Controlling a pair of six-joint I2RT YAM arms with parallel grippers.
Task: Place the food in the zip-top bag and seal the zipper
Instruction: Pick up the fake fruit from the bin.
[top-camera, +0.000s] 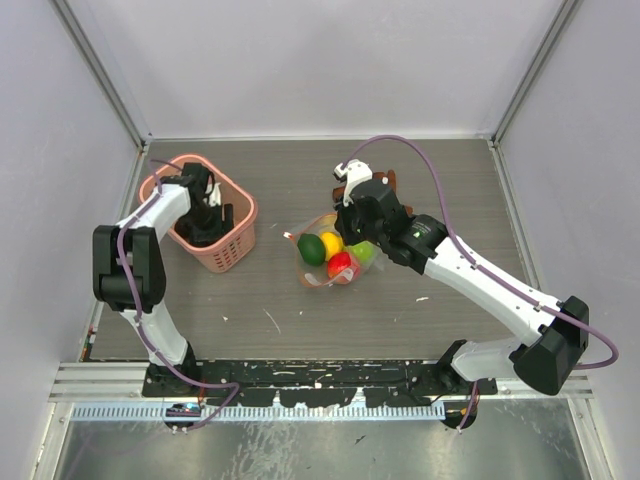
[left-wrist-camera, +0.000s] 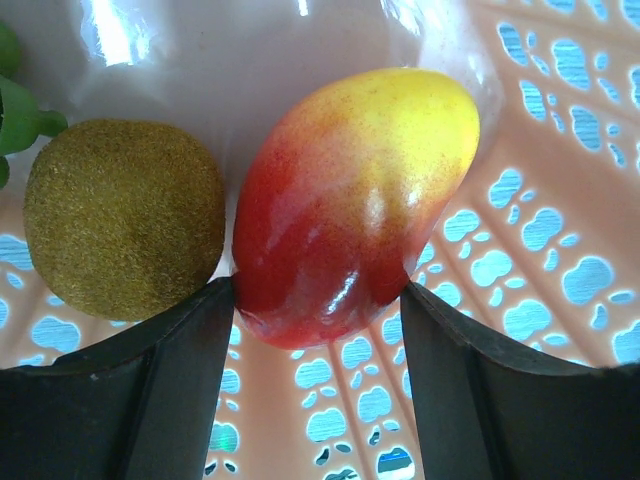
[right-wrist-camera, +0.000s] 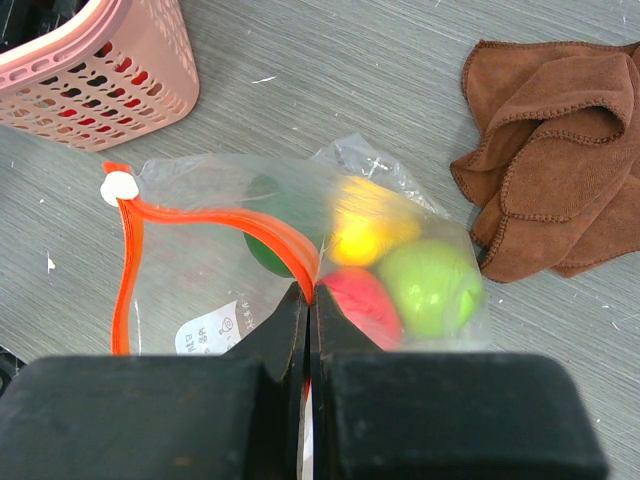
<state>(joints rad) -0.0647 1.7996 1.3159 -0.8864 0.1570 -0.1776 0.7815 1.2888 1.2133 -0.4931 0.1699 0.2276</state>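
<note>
Found the pink perforated basket (top-camera: 240, 240) on the table's (top-camera: 400, 320) left half, with the left gripper (left-wrist-camera: 315, 290) down inside it, far nearer the loose food than the right arm. Found the zip-top bag (right-wrist-camera: 185, 265) at mid-table, right of the basket and apart from it, long axis across the table, mouth facing the basket, four fruits already inside. Saw a mango (left-wrist-camera: 350, 190) straight ahead of the left claw, long axis slanting from the red end at the fingers (left-wrist-camera: 160, 380) up to the yellow end at upper right, with a kiwi (left-wrist-camera: 125, 215) touching its left flank. Saw those fingers flanking the red end, at or on its skin; could not tell released from grasping. Saw the right gripper (right-wrist-camera: 308, 300) clenched on the zipper (right-wrist-camera: 121, 270), propping the mouth open, with the white tab (right-wrist-camera: 118, 187) at the basket end.
</note>
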